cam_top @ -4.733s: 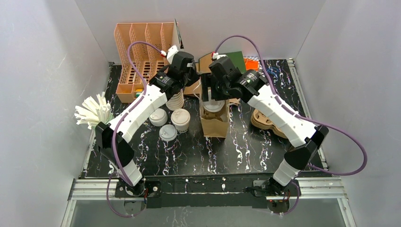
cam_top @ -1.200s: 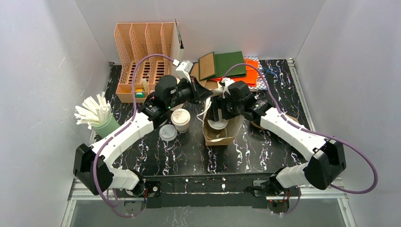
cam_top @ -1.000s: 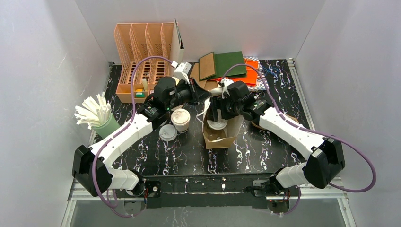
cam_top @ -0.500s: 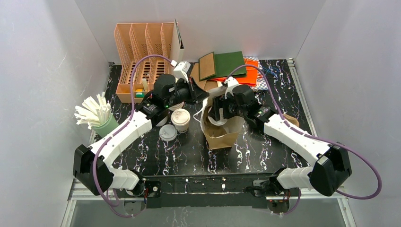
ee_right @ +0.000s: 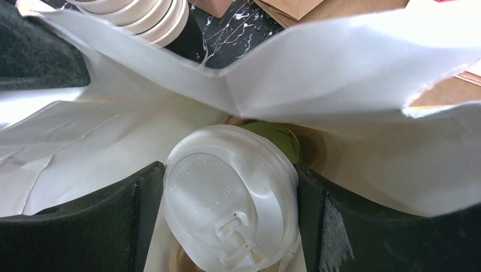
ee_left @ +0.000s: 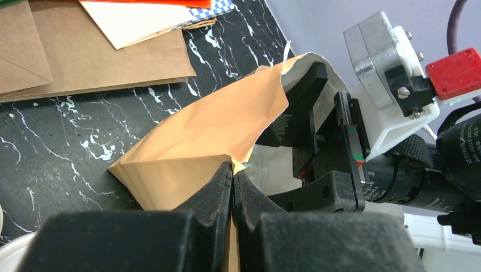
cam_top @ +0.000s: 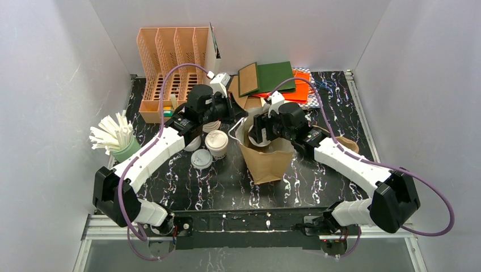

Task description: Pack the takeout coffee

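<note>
A brown paper bag (cam_top: 266, 161) is seen standing open near the middle of the worktop (cam_top: 227, 187), slightly towards its front edge. The bag's near-left rim is pinched by the left fingers (ee_left: 224, 184), which are pressed tightly together on the paper. The right fingers (ee_right: 130, 221) are lowered into the bag's mouth and are spread wide around a lidded cup (ee_right: 230, 215), whose white sip lid is touched on both sides, so the cup is gripped inside the bag; whether it rests on the bag's bottom cannot be told. A second lidded cup (cam_top: 216, 141) is placed upright on the worktop just left of the bag, with a loose white lid (cam_top: 201, 160) lying just beside it. A stack of lidless cups (cam_top: 211, 123) is partly hidden behind the left arm. An orange rack (cam_top: 170, 62) is set in the back-left corner.
</note>
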You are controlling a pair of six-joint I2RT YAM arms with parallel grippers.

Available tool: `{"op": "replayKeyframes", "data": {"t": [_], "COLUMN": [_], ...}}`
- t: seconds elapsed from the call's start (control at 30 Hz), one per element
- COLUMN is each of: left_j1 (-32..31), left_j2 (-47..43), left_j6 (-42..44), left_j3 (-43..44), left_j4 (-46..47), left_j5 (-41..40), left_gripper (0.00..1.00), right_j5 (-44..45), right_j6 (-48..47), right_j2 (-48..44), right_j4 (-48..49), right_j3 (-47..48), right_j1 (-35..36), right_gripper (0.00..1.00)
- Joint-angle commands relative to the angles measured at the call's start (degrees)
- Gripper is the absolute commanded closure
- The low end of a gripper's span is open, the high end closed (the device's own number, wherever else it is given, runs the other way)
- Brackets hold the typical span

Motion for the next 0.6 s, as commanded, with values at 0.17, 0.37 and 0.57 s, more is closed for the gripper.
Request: {"op": "replayKeyframes", "data": {"t": [0.17,0.37,0.57], "left_j1": [0.3,0.9,2.6], "left_j2": [2.6,3.7,5.0], "left_j6": [4.7,5.2,5.0], "left_j3": [1.3,1.9,2.9], "left_j4": [-7.8,-8.3,-10.2], "left_j5": [5.6,5.9,3.9], "left_gripper": [1.00,1.00,1.00], "right_j5": [1.3,2.6,3.3], "right_j6": [-3.2,-3.9,-4.5], "right_j2": [3.3,6.7,10.4], "right_j4": [6.5,1.8,-1.9], "right_j3": [-1.5,1.3,3.6], "right_j1": [0.4,1.0,1.5], "right_gripper": [0.93,0.94,0.94]}}
